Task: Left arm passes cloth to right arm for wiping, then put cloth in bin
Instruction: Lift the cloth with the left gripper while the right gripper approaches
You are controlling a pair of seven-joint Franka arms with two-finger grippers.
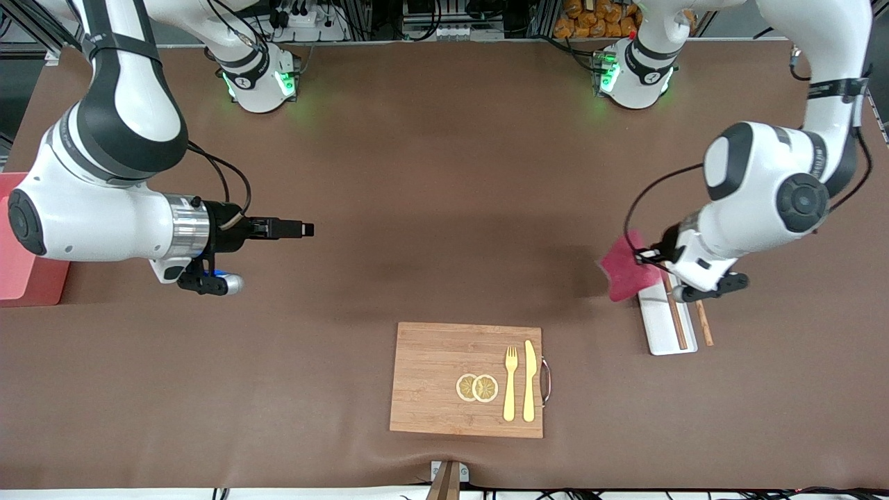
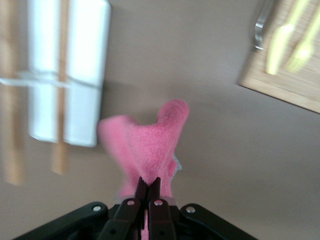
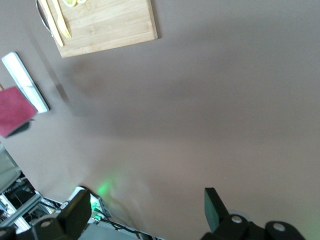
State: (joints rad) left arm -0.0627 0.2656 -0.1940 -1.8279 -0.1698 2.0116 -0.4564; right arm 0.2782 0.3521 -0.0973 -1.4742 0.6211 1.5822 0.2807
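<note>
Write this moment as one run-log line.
left gripper: shut on cloth, above white tray | right gripper: open, waiting | bin: no cloth

The cloth [image 2: 150, 145] is fuzzy, towel-like fabric, matt crimson-pink. The table [image 1: 430, 208] wears a smooth matt brown covering. The board [image 1: 467, 379] is pale wood with a fine straight grain and a shiny metal handle [image 1: 546, 380]. The tray [image 1: 660, 323] looks smooth and white — faintly glossy. The bin [image 1: 21, 278] is salmon-pink plastic, plain-walled. Arm shells [image 1: 97, 215] are glossy white — joints matt black.
</note>
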